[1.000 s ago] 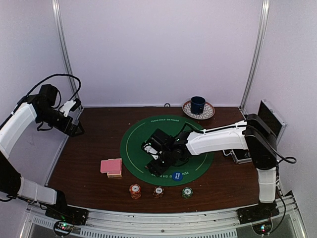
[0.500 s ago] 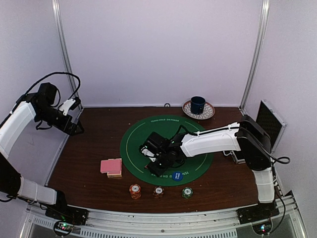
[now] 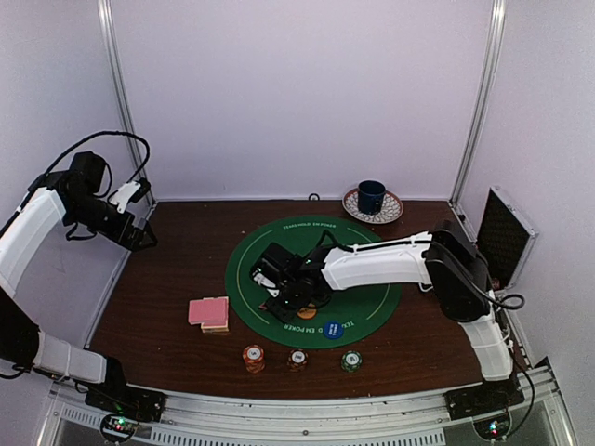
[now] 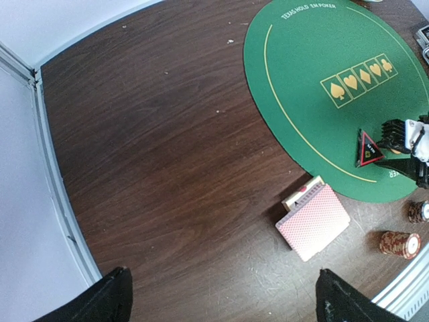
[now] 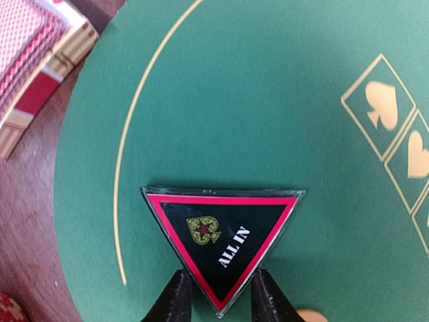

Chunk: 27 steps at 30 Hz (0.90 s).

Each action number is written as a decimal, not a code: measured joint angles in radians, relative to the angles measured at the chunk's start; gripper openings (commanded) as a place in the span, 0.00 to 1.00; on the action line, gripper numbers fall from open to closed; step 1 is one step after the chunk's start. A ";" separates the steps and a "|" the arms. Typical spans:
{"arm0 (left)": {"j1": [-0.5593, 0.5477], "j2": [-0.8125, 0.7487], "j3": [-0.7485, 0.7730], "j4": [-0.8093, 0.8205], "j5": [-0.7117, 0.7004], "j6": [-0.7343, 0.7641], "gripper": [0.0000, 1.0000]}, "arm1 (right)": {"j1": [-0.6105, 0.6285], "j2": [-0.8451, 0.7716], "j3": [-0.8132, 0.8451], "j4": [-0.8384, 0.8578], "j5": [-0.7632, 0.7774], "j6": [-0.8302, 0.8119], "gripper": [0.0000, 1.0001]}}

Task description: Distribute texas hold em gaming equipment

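Right gripper is low over the green mat, its fingers set either side of the near corner of the marker, close against its red edges; I cannot tell whether they clamp it. The marker lies on the mat's left part, "ALL IN" face up. Left gripper is raised over the table's far left, fingers spread wide, holding nothing. The cards sit on the wood just left of the mat. Three chip stacks stand in a row near the front edge. A blue button rests on the mat's near rim
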<state>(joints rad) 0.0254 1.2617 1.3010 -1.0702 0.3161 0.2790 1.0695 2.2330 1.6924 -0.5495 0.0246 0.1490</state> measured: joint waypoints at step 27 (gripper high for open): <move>0.000 -0.001 0.000 -0.002 0.045 0.002 0.98 | -0.084 0.435 0.718 -0.113 0.005 -0.029 0.40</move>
<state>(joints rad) 0.0254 1.2610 1.3006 -1.0725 0.3607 0.2806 0.9855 2.6682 2.4107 -0.6628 0.0292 0.1196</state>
